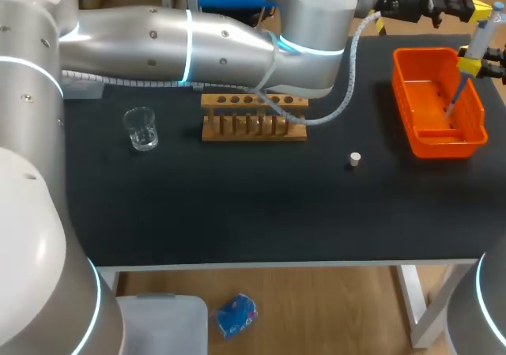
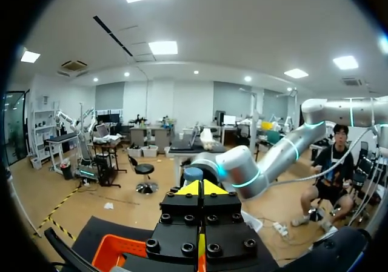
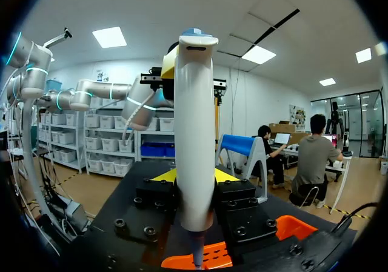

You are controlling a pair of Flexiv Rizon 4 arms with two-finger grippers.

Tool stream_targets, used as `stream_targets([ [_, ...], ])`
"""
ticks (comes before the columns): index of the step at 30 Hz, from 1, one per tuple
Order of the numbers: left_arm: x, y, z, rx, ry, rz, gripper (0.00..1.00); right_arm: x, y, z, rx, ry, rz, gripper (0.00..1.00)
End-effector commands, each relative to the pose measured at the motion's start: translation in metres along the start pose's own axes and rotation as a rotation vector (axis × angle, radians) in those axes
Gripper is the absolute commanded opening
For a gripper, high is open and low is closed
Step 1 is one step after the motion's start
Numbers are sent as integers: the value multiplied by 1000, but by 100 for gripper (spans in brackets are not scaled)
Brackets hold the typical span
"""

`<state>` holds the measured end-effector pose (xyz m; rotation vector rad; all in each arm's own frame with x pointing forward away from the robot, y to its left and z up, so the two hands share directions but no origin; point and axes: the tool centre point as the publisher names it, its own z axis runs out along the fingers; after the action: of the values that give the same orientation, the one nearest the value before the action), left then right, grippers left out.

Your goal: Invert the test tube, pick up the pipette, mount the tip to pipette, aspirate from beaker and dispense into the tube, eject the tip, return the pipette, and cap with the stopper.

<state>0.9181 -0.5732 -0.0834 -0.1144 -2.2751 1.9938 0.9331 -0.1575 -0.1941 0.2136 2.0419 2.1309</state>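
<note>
– Over at ten o'clock on the table (image 1: 237,205) stands the glass beaker (image 1: 141,128), alone and well apart from everything else. What's next along?

– Wooden rack (image 1: 253,118), up toward twelve, partly under my left arm. I can't pick out a test tube in it from above, so I won't call where the tube is.

– And that white dot?

– The stopper (image 1: 355,160), at four o'clock from the rack, loose on the mat. So capping isn't done.

– Left side?

– The left gripper (image 2: 202,188) hangs at one o'clock, near the far end of the orange tray (image 1: 419,145). Its yellow tips are pressed together with nothing between them.

– Now the right!

– The tray's at two o'clock, and above its three o'clock side is the pipette (image 3: 195,132), upright. The right gripper (image 3: 194,176) is clamped on its white body from both sides, and the thin lower end points down into the tray.

– Which step, then?

– I read it as the pipette picked up, with tip ejection in hand. Whether the tip is already off is too small to tell, and I see no loose one.

– And the next move?

– My judgement: keep the pipette vertical and press its top with the closed left gripper so the tip drops off. After that comes the pipette's return, and then capping the tube with the stopper.
</note>
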Motion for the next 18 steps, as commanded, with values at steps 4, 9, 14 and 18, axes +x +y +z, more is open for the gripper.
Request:
stream_targets([
  [4, 2, 6, 1, 15, -3, -1, 0, -1, 0, -1, 0, 4, -1, 0],
  [9, 2, 9, 3, 13, 3, -5, 0, -1, 0, -1, 0, 4, -1, 0],
  [14, 2, 9, 2, 9, 0, -5, 0, -1, 0, -1, 0, 4, -1, 0],
  [18, 2, 10, 2, -1, -1, -8, 0, -1, 0, -1, 0, 4, -1, 0],
])
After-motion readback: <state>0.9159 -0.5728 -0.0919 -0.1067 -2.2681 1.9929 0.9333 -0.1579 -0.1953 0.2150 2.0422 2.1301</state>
